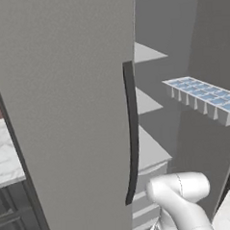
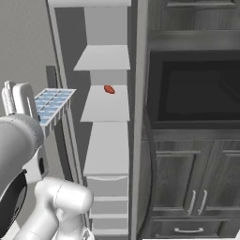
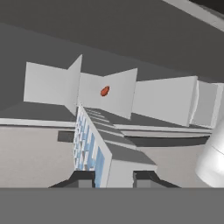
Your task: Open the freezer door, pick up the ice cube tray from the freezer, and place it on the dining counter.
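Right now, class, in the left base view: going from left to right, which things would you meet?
White marble counter top → tall matte grey freezer door → its long dark curved bar handle → white inner freezer shelves → pale blue ice cube tray.

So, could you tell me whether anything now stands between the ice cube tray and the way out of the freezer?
Nothing visible does. The gripper holds the ice cube tray in the air, already out in front of the white shelves. The open freezer door stands close beside it, handle toward the tray. The dining counter is out of view.
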Motion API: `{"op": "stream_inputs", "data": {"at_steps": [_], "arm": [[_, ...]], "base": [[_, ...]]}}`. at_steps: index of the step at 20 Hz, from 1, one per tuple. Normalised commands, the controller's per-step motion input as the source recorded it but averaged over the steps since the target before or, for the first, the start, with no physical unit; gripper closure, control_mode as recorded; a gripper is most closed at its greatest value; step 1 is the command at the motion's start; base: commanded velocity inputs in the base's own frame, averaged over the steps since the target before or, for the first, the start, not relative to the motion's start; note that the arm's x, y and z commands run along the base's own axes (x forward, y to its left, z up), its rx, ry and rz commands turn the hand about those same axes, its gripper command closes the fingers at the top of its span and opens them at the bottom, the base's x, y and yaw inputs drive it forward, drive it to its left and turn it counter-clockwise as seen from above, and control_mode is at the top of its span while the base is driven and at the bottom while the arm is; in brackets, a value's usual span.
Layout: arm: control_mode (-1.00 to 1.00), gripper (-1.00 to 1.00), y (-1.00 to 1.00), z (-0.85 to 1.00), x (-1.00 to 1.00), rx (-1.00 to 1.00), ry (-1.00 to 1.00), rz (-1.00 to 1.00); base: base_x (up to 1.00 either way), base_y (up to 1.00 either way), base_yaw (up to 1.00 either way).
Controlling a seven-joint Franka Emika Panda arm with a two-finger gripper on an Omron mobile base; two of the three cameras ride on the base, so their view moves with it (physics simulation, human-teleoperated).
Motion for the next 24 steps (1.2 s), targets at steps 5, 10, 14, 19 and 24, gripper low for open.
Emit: {"op": "stream_inputs", "data": {"at_steps": [5,10,14,19,24], "arm": [[1.00,1.00,0.00,0.00,0.00,0.00,0.00,0.00],[1.00,1.00,0.00,0.00,0.00,0.00,0.00,0.00],[1.00,1.00,0.00,0.00,0.00,0.00,0.00,0.00],[1.00,1.00,0.00,0.00,0.00,0.00,0.00,0.00],[1.00,1.00,0.00,0.00,0.00,0.00,0.00,0.00]], "base": [[-0.87,0.04,0.18],[-0.73,0.19,0.34],[-0.61,0.23,0.41],[-0.50,0.12,0.43],[-0.38,0.19,0.52]]}}
